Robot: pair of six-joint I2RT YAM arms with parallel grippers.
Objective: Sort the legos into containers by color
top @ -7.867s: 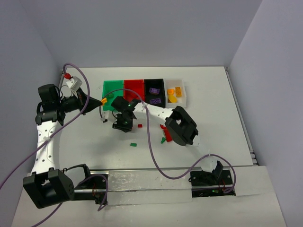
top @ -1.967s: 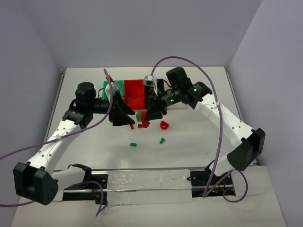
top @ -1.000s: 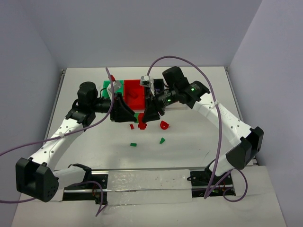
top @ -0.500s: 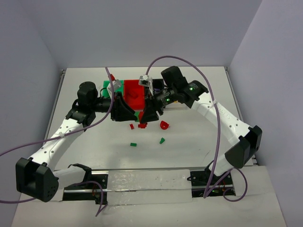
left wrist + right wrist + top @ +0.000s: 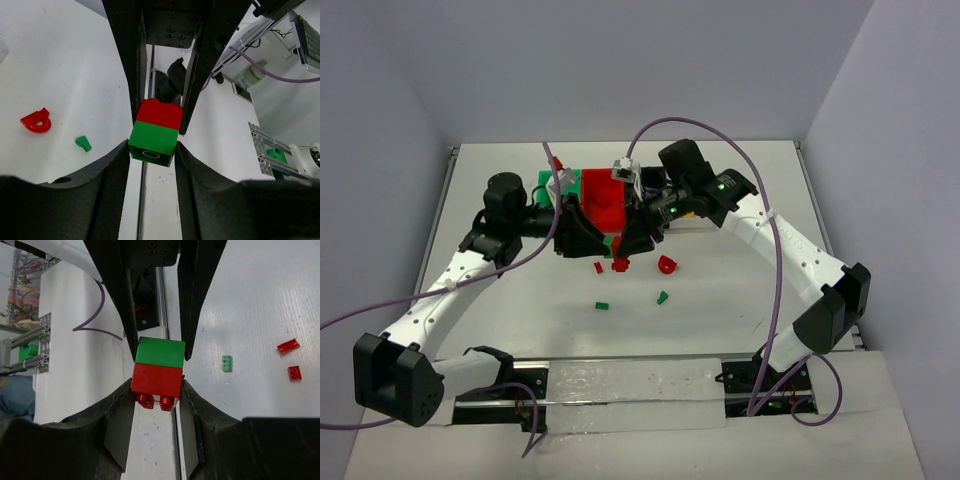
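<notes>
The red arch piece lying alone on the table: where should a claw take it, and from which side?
Come straight down from above. The red arch lies flat on the table, apart from the other pieces, so there is room around it. Close the claw across its two outer sides near the squared end, as the rounded end would probably slip.

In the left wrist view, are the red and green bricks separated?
No, the red brick sits flush on the green brick, no gap between them.
</notes>
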